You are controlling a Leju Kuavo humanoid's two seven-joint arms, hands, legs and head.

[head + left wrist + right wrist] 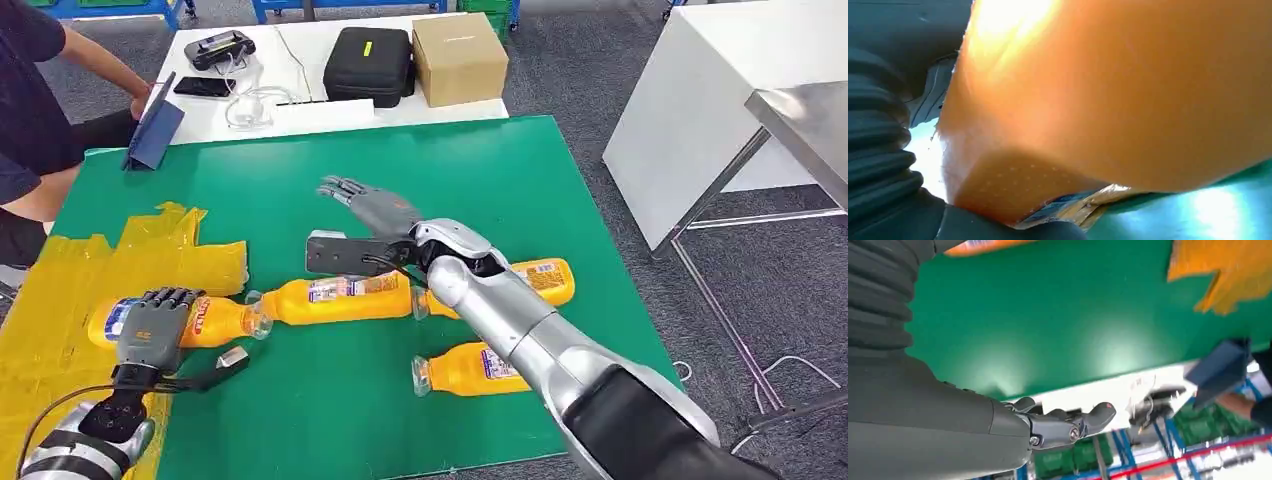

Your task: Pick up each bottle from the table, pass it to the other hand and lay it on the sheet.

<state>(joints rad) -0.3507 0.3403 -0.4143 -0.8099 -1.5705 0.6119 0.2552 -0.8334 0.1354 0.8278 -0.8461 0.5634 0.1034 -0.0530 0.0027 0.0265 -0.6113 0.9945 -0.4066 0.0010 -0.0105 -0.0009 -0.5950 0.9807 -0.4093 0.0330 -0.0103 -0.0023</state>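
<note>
On a green table (300,410) in a workshop with grey carpet, a crumpled yellow sheet (60,290) is covering the near left corner. The left hand (150,325) is clamping its fingers over an orange bottle (215,322) lying at the sheet's edge, the bottle's body pressing close against the wrist camera. The right hand (372,205) is hovering over the table's middle, fingers spread and holding nothing. Three more bottles (340,297) are lying on the green surface beside and under the right arm. A person (30,110) is sitting at the far left by a white table (300,115).
</note>
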